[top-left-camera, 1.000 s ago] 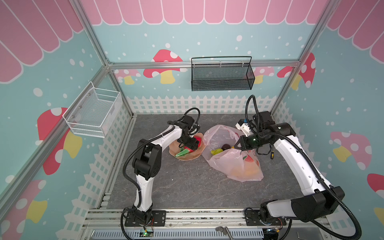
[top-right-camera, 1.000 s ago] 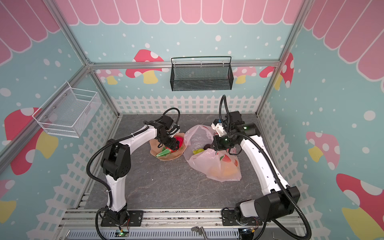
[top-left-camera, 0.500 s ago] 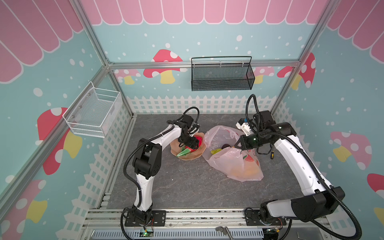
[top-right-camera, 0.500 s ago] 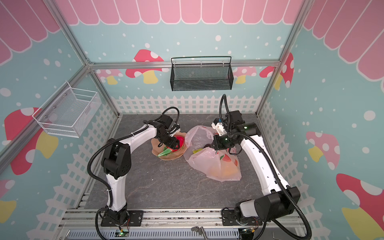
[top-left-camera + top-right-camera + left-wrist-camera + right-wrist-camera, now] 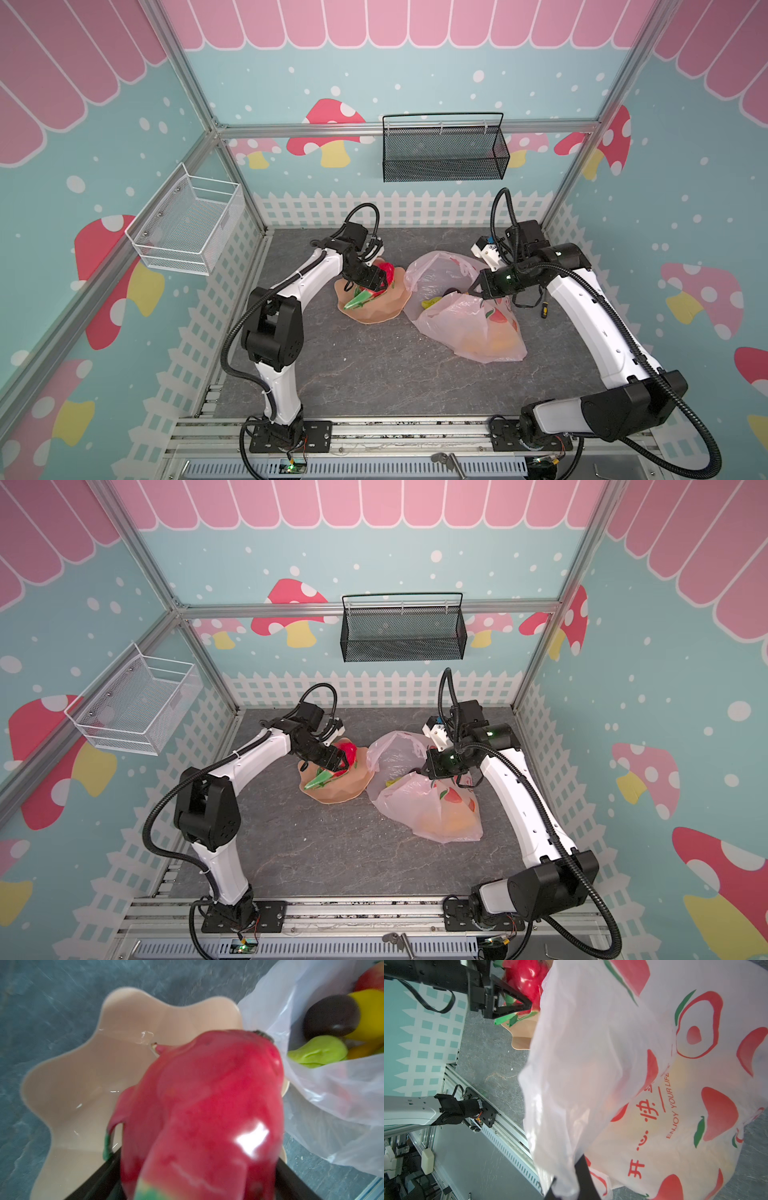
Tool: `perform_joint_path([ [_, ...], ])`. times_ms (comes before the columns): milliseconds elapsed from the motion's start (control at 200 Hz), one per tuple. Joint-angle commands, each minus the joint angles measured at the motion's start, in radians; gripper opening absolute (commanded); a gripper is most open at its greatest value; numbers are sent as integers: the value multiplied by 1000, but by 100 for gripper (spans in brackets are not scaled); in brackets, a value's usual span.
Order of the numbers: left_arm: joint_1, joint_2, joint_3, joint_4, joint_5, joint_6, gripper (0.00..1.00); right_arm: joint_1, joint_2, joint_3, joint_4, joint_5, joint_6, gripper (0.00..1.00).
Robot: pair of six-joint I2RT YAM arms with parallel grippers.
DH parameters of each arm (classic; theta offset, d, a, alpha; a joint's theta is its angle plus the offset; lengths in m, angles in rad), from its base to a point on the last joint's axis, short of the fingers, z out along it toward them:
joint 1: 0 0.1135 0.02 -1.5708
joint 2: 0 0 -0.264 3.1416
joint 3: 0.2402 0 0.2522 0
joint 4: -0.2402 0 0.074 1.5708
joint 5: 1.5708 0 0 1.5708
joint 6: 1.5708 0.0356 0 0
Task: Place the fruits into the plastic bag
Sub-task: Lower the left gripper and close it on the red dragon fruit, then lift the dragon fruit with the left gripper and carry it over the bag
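A red dragon fruit with green tips sits over the tan wavy dish. My left gripper is shut on it, one black finger on each side. The pale pink plastic bag lies just right of the dish, mouth towards it. My right gripper is shut on the bag's upper rim, holding it raised. Inside lie a dark brown fruit, a green pear and a yellow fruit.
A black wire basket hangs on the back wall and a white mesh basket on the left wall. White picket-fence panels edge the grey floor. The bag's mouth rim touches the dish's right edge.
The left gripper has shifted slightly over the dish and its jaws have narrowed a little on the dragon fruit. The right gripper and the bag have stayed put.
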Motion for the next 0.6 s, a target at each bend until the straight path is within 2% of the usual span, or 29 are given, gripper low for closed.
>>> perform_joint_path([
  [0, 10, -87, 0, 79, 63, -13, 35, 1, 10, 29, -19, 5, -21, 0],
  [200, 16, -154, 31, 91, 67, -20, 35, 1, 13, 33, -18, 4, -21, 0],
  [405, 17, -270, 9, 175, 97, -24, 34, 1, 10, 33, -19, 5, -22, 0],
  [595, 4, -329, -10, 175, 103, 22, 34, 1, 11, 34, -18, 6, -22, 0],
])
